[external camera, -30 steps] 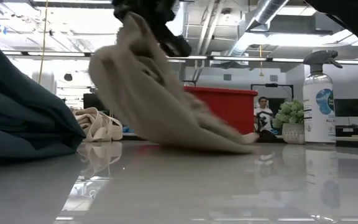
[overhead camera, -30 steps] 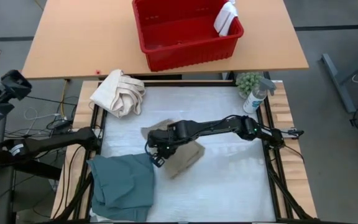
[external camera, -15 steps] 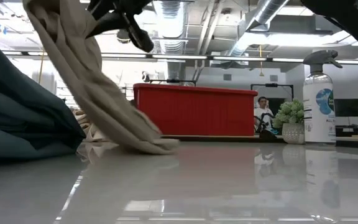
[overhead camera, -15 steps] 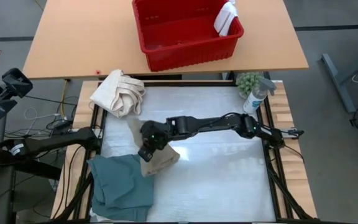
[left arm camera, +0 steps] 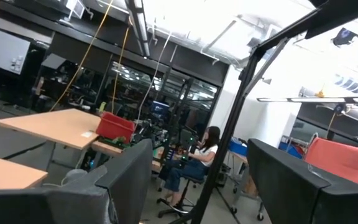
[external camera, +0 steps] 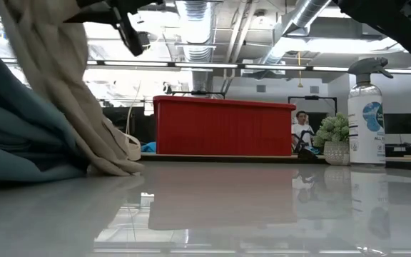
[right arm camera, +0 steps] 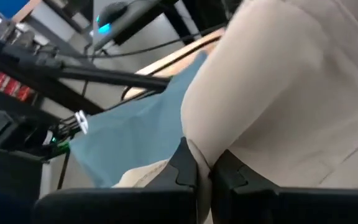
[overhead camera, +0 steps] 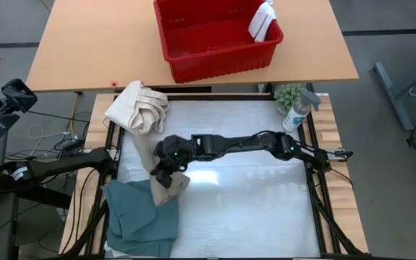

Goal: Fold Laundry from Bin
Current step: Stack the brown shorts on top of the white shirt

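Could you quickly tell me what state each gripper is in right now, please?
Left gripper: open, holding nothing, parked off the table's left side.
Right gripper: shut on the tan trousers, lifted beside the teal garment.

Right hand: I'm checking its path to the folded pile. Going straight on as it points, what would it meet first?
Most likely the teal-green garment. The right hand, shut on the khaki trousers, points toward it, though depth is unclear.

Table right half [overhead camera: 266, 209] bare; teal garment [overhead camera: 139, 217], cream bundle [overhead camera: 137, 108], spray bottle [overhead camera: 295, 112] crowd edges.
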